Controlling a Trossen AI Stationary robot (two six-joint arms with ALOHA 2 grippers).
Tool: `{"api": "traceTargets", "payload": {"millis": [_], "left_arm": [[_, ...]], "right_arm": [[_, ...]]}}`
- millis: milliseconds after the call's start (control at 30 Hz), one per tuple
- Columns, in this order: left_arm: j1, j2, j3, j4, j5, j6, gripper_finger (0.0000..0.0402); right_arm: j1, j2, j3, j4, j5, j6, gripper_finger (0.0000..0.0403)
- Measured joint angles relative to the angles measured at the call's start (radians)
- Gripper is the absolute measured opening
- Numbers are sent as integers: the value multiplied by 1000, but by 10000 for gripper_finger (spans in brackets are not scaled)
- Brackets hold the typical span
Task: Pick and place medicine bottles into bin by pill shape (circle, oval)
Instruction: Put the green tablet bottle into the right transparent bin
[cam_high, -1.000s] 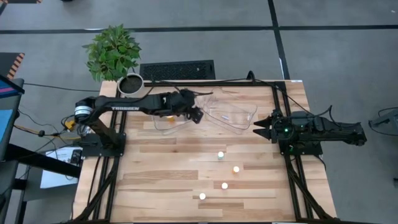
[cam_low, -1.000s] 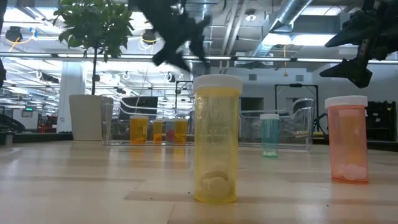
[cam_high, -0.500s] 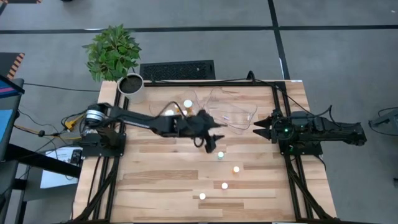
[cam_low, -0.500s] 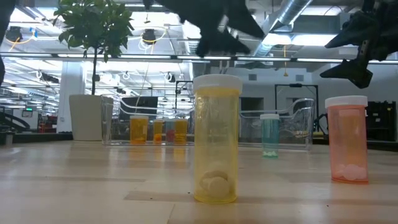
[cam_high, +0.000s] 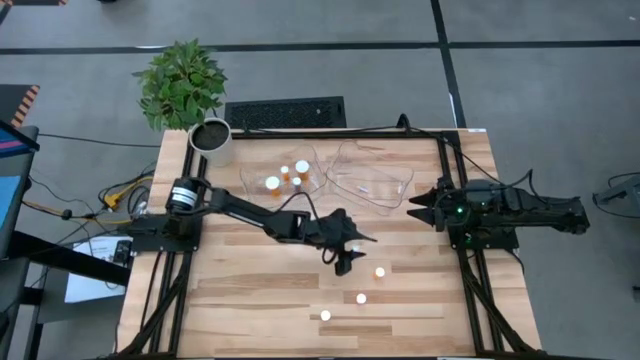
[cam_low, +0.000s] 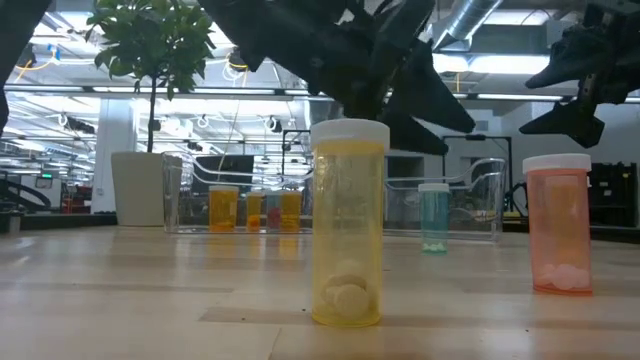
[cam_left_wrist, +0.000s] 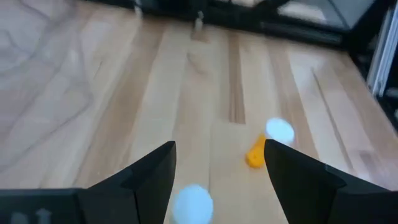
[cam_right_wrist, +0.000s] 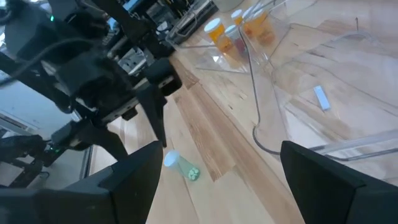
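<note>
My left gripper (cam_high: 348, 256) is open, low over a teal bottle with a white cap (cam_right_wrist: 180, 165) that stands upright mid-table. Its cap (cam_left_wrist: 193, 202) shows between the fingers, untouched. Three more white-capped bottles stand nearer the front edge: an orange one (cam_high: 379, 271), another (cam_high: 361, 298), and a yellow one (cam_high: 325, 315) that looms large in the low view (cam_low: 348, 220). Several amber bottles (cam_high: 285, 175) stand in the left clear bin (cam_high: 250, 195). My right gripper (cam_high: 418, 206) is open and empty at the table's right side.
A second clear bin (cam_high: 390, 195) sits right of the first and holds a small white slip (cam_right_wrist: 320, 98). A potted plant (cam_high: 185, 85) in a white pot stands at the far left corner. Bare wood lies along the table's left and near sides.
My left gripper has swung from above the left bin toward the table's near and right side, and has come down over the teal bottle. The bottles have stayed where they were.
</note>
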Motion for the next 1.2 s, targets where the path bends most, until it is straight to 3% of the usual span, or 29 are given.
{"api": "traceTargets", "payload": {"millis": [433, 733, 1200], "left_arm": [[-20, 49, 0, -53, -107, 37, 237], [-25, 49, 0, -95, -78, 52, 235], [-24, 49, 0, -100, -60, 78, 151]], "right_arm": [[0, 0, 0, -6, 0, 0, 333], [0, 0, 0, -7, 0, 0, 333], [0, 0, 0, -7, 0, 0, 333]]}}
